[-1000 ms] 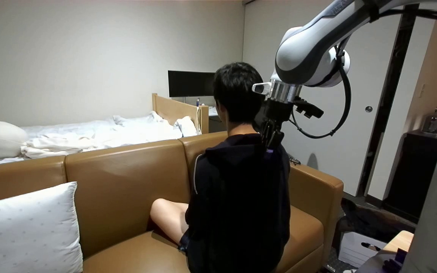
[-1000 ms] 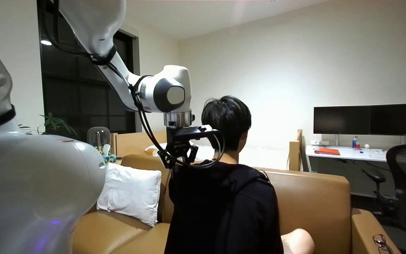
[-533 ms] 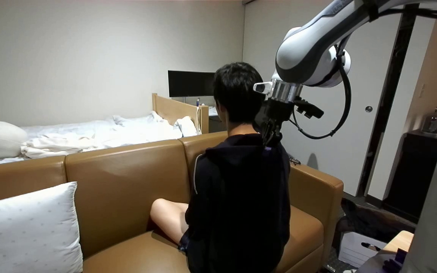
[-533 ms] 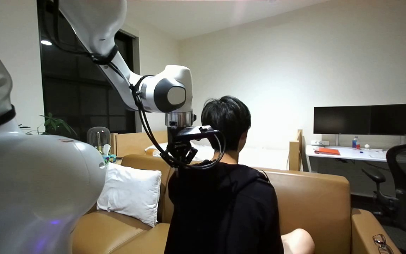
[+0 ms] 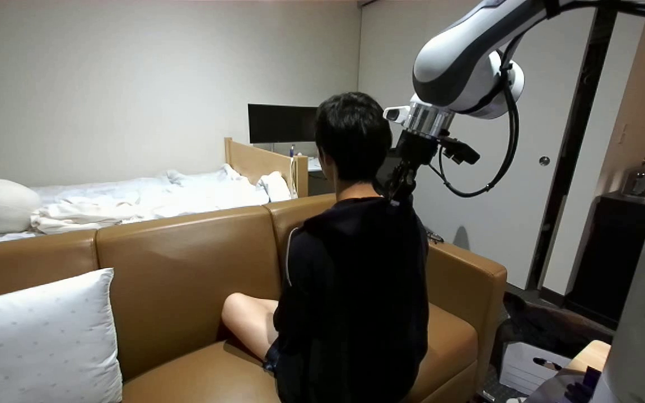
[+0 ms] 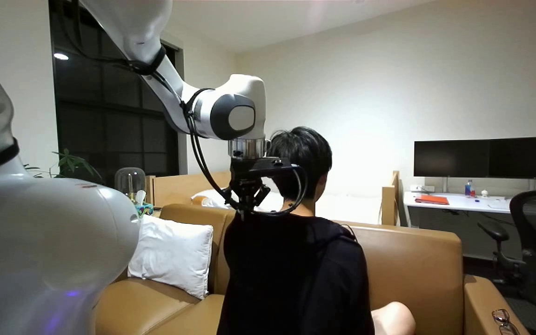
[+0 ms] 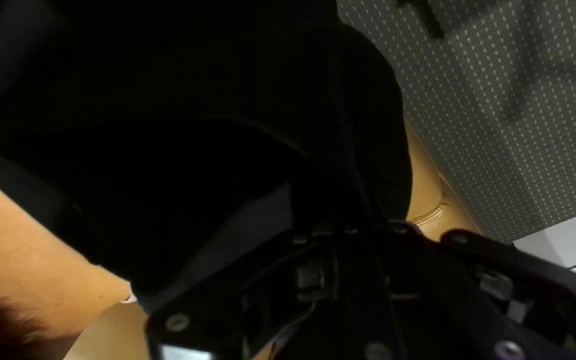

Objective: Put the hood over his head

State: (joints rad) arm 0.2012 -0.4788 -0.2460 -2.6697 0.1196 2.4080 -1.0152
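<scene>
Black claw (image 5: 395,197) pinching the hood (image 5: 350,224), which hangs behind the neck (image 5: 357,192) of the person (image 5: 350,302). In an exterior view, white box (image 5: 524,361) at claw's 5 o'clock, contents hidden; in an exterior view, tissue box (image 6: 145,209) at 9 o'clock, tissue (image 6: 141,196) protruding.

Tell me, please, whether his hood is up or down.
Down: his head is uncovered in both exterior views, with the hood below it.

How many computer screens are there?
2. In an exterior view, the left screen and the right screen stand side by side over the white desk. The right one reaches the picture's edge, so more could hide beyond.
</scene>
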